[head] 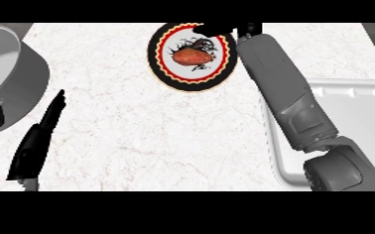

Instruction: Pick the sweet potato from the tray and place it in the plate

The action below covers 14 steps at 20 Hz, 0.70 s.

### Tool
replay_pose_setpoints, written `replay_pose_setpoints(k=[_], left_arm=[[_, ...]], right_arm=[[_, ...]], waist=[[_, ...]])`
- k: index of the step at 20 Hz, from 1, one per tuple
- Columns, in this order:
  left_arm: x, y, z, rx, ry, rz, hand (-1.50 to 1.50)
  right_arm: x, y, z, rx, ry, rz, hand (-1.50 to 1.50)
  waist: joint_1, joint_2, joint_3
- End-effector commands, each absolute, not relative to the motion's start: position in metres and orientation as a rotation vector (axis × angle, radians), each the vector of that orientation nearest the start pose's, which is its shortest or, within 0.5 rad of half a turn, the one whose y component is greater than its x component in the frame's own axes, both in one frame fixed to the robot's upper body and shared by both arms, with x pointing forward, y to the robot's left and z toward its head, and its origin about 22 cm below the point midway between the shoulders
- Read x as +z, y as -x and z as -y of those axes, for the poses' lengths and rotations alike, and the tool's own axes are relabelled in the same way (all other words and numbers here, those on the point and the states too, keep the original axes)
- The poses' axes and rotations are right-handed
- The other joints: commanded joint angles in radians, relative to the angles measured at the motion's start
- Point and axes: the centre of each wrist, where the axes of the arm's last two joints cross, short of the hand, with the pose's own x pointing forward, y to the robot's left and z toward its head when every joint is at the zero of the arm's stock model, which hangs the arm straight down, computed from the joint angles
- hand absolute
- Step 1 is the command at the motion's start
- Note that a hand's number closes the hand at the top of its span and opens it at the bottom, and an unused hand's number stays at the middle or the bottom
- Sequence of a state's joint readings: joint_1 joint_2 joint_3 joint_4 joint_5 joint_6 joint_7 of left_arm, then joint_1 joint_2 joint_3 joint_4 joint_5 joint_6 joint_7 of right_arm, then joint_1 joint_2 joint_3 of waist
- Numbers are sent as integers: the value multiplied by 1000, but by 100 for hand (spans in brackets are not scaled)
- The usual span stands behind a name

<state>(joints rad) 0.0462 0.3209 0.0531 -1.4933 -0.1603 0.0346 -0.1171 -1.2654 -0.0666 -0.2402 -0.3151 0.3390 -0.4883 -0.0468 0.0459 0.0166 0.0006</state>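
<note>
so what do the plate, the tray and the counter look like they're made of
Plate: probably glazed ceramic, with a smooth black rim and red and white printed pattern. Tray: possibly plastic or enamelled metal, plain pale grey-white with moulded rounded walls. Counter: looks like polished marble or stone, white with faint brownish veins. The sweet potato lies on the plate.

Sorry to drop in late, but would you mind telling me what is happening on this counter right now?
The sweet potato already lies in the middle of the plate, on the far side of the marble counter. The robot's right arm reaches across to the plate, and its right hand shows at the plate's far rim, apart from the sweet potato; its fingers are too dark to read. The white tray sits at the right. The left hand rests open at the lower left.
</note>
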Motion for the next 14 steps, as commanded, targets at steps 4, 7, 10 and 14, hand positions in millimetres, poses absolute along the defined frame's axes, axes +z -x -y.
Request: replay_pose_setpoints(k=[4,7,10,14], left_arm=[[5,-232,-329,-314,-466,1546,0],[7,-219,-331,-327,-448,1546,0],[-8,-215,-332,-309,-439,1530,0],[9,-225,-321,-307,-462,1539,0]], right_arm=[[114,-466,195,-21,370,1730,-150],[93,-458,235,-23,336,1770,-150],[95,-453,271,-17,354,1836,-150],[97,-450,297,66,395,1806,-150]], waist=[[-19,-4,1],[-13,-4,1],[-21,-6,0],[-18,-7,1]])
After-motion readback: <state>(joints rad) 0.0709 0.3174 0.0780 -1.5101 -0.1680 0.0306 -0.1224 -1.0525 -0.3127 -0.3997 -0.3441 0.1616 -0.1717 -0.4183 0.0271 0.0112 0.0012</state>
